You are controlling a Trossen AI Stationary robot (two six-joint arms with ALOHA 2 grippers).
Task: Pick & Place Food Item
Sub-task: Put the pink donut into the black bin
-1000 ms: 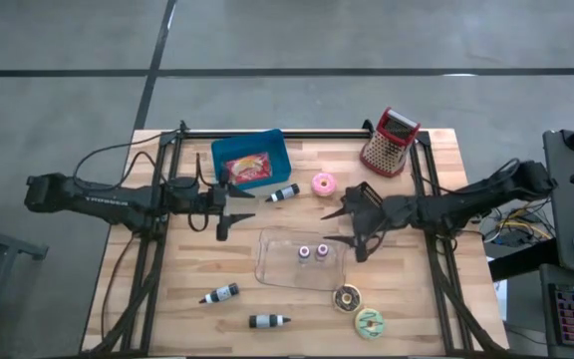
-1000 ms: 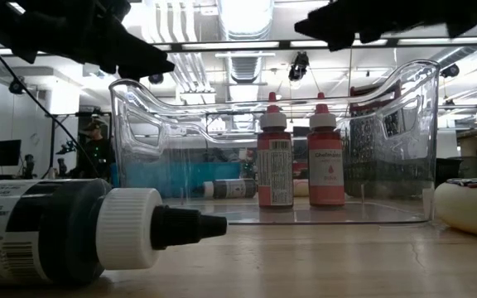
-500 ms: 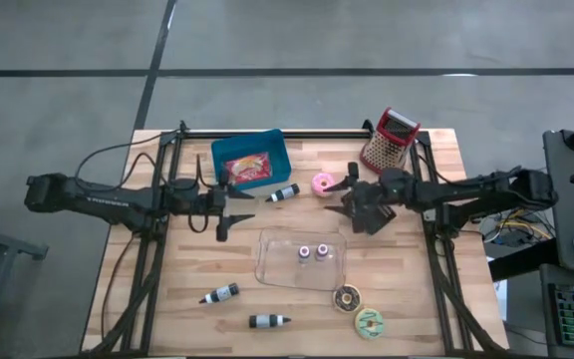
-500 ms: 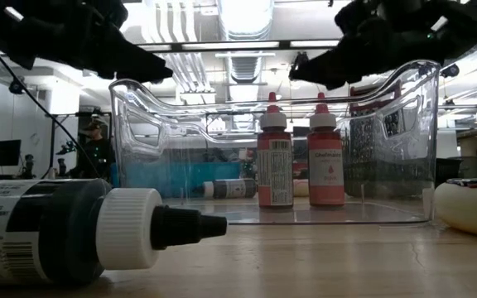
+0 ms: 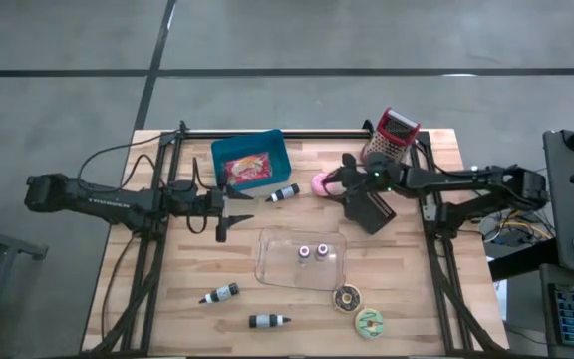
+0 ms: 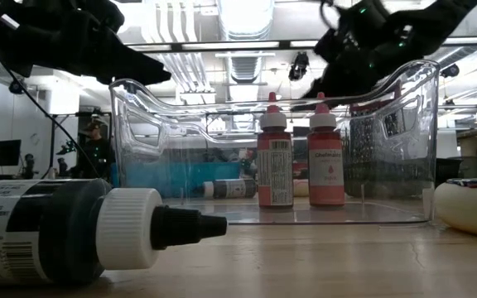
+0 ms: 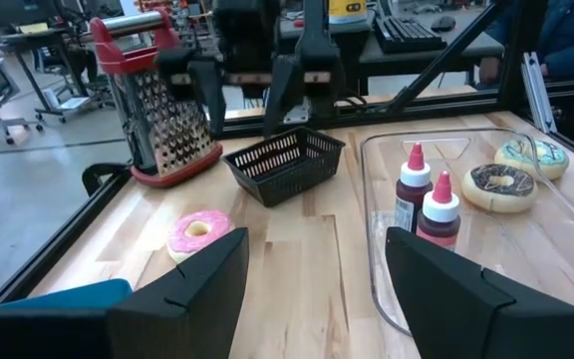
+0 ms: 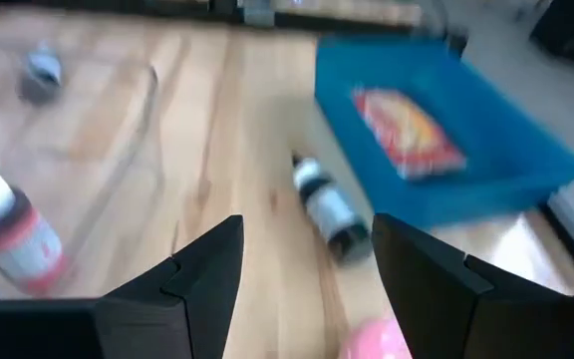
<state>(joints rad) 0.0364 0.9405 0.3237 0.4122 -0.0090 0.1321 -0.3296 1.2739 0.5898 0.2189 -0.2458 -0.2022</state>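
Grey floor surrounded your wooden desk (image 5: 187, 274), and the low camera looked past it into a lit workshop. Your task item, the pink donut (image 5: 320, 183), lay flat at the far middle of the desk, between the blue bin (image 5: 250, 162) and the red-topped grater (image 5: 389, 142). Being round, it had no long axis and pointed nowhere in particular; its hole faced up.

Your right pincer (image 5: 333, 183) sat just beside that donut, on its right side, with the fingers apart and nothing between them. The right arm reached in from the right edge, its forearm running along the far side of the desk and its wrist turned toward the donut. From its wrist camera you saw the donut (image 8: 377, 342) low between the two fingers, with a black bottle (image 8: 327, 210) lying near the bin (image 8: 446, 150).

Your left pincer (image 5: 229, 209) hung over the desk just nearer than the blue bin, fingers apart and empty, the arm stretched straight in from the left.

A clear tray (image 5: 270, 261) in the middle held two upright red bottles (image 5: 313, 252). Two more donuts (image 5: 358, 310) lay near the tray's right corner.

Compared with a second earlier, your right arm had swung from beside the tray toward the far side and ended at the pink donut. The left arm had not moved.
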